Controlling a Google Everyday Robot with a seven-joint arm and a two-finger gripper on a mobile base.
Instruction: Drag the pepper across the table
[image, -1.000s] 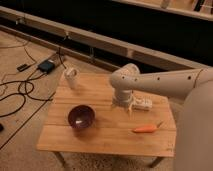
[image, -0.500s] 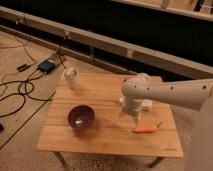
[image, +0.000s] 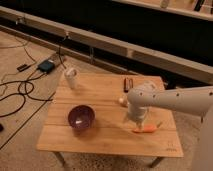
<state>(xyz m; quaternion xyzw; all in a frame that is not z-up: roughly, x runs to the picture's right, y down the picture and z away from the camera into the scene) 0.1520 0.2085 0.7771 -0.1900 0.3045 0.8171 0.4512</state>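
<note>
The pepper (image: 147, 129), small, slim and orange-red, lies on the light-wood table (image: 100, 140) near its front right part. My gripper (image: 137, 120) hangs at the end of the white arm that reaches in from the right. It stands low over the table, above the pepper, close to its blunt end. The gripper is open and nothing shows between its fingers. The pepper rests flat on the wood, not lifted.
A purple bowl (image: 81, 117) sits at the front left of the table. A white cup-like container (image: 71, 78) stands at the back left corner, a dark flat object (image: 128, 83) at the back, a small pale item (image: 121, 100) beside the arm. Cables and a blue box (image: 46, 65) lie on the floor to the left.
My arm has swung from the table's middle toward the front right and lowered the gripper over the pepper. The pepper, bowl and cup have not moved.
</note>
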